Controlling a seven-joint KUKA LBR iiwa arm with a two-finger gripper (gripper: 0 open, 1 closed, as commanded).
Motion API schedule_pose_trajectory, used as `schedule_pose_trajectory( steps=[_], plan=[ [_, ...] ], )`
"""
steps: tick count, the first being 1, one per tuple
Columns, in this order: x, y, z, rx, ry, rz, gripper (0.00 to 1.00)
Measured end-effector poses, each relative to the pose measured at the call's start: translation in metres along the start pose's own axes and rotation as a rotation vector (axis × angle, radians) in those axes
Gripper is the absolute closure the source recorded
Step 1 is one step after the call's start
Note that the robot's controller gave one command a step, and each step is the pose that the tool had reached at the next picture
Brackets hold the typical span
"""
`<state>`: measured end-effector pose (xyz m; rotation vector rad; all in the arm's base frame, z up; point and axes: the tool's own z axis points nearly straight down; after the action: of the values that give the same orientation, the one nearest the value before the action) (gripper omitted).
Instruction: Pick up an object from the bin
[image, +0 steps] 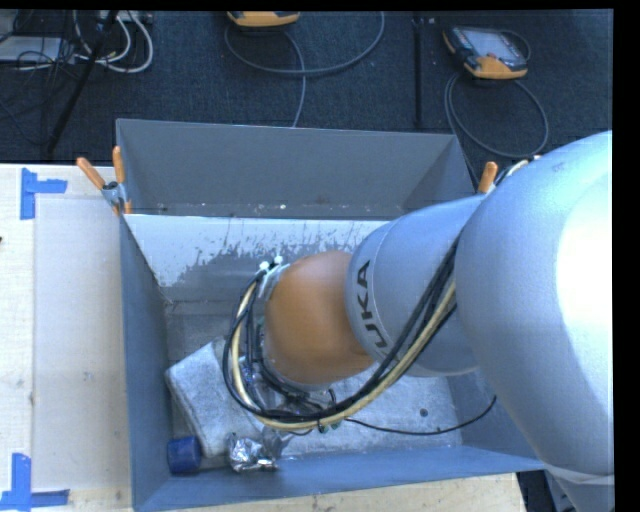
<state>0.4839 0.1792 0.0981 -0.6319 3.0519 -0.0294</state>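
Three loose things are what I can make out on the floor of the bin (140, 330), all crowded toward its near-left corner. A grey slab (200, 392) lies flat at about 8 o'clock from the floor's middle. A small blue cap (183, 454) sits at 7 o'clock, just beside the slab's near end. A crumpled silvery piece (250, 453) lies at about 6 o'clock, close against the near wall.

The arm (530, 300) reaches in from 3 o'clock. Its orange cover (305, 320), with the looped cables (240, 375), hangs low over the middle of the floor and overlaps the slab's right edge. The jaws are under that cover, so I cannot tell how they stand or whether they have hold of anything. The silvery piece lies just below the cover's lower rim, so I judge it or the slab to be nearest the jaws, though I can't say which.

By my reading the reach into the bin is made. A grasp I cannot confirm, and everything I can see lies on the floor. What is left is closing on one thing and lifting it clear of the walls.
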Motion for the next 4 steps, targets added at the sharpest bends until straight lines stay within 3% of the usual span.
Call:
schedule_pose_trajectory(
  steps=[1,2,3,4],
  plan=[
    [0.038,-0.096,-0.009,-0.021,0.02,-0.066,0.0],
    [0.038,-0.048,-0.016,-0.027,0.022,-0.04,0.0],
    [0.03,-0.056,0.023,-0.022,-0.001,-0.299,0.0],
    [0.029,-0.055,0.022,-0.023,-0.003,-0.298,1.0]
  ],
)
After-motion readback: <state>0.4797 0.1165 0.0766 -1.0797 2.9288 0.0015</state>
